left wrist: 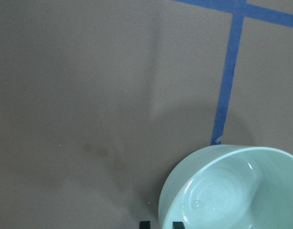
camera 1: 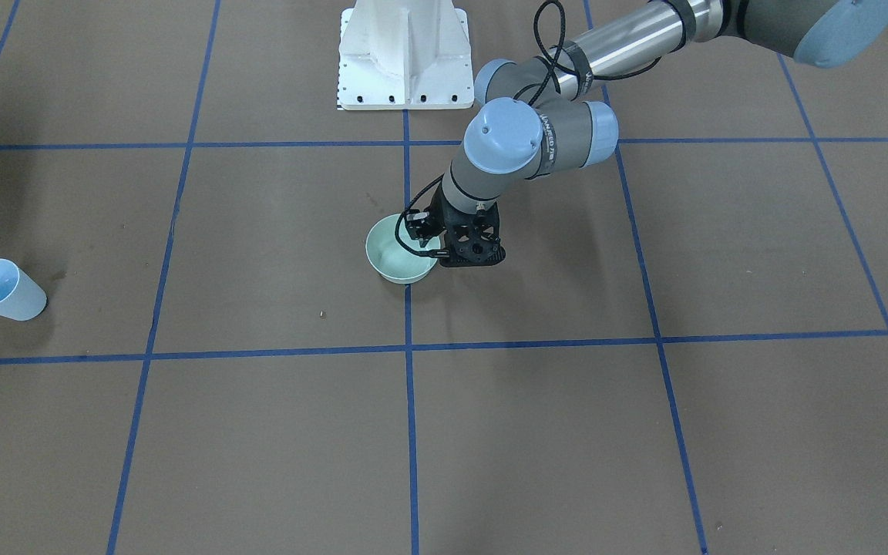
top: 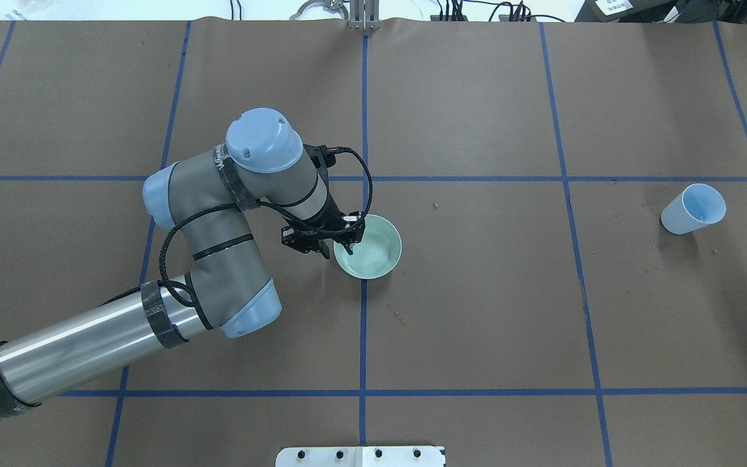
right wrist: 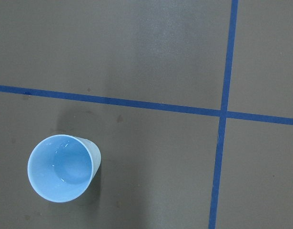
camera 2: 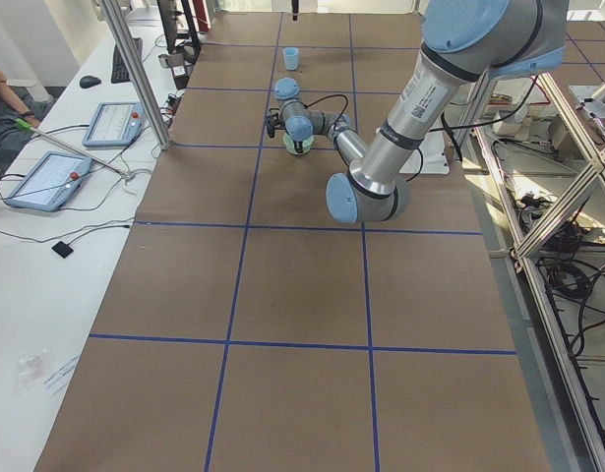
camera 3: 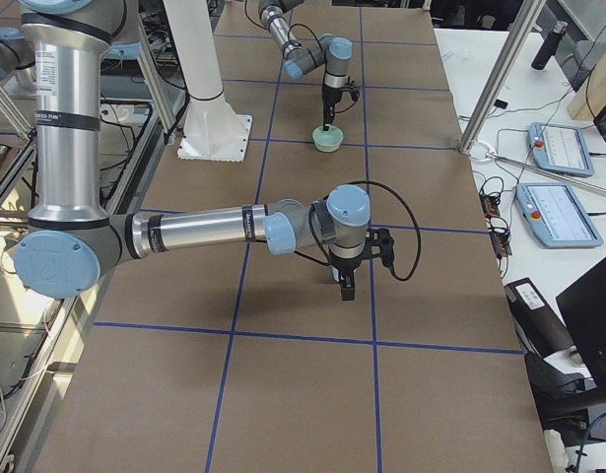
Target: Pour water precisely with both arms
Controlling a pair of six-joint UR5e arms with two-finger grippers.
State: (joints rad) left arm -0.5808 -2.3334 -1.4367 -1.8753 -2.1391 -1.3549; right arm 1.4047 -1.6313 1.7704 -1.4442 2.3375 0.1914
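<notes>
L gripper (left wrist: 161,223) narrow, opening around rim of pale green bowl (left wrist: 279,183): one fingertip (left wrist: 145,224) outside the wall, other inside. Pointing straight down at bowl edge on robot's left side. Bowl upright on brown table (top: 477,324), sitting on a blue tape line (top: 362,324), approx table centre. Shallow clear water (left wrist: 217,199) in bowl bottom, seen only as faint ripples + white glints. L arm (top: 218,259) in from robot's left, elbow bent, black cable looped by wrist. R gripper (camera 3: 344,288) only in right side view, pointing down over table; wide or narrow: cannot tell. R arm (camera 3: 204,232) stretched low, roughly level. Pale blue cup (right wrist: 60,172) upright under R wrist cam, well apart from bowl. White pedestal (camera 1: 405,54) at robot base
</notes>
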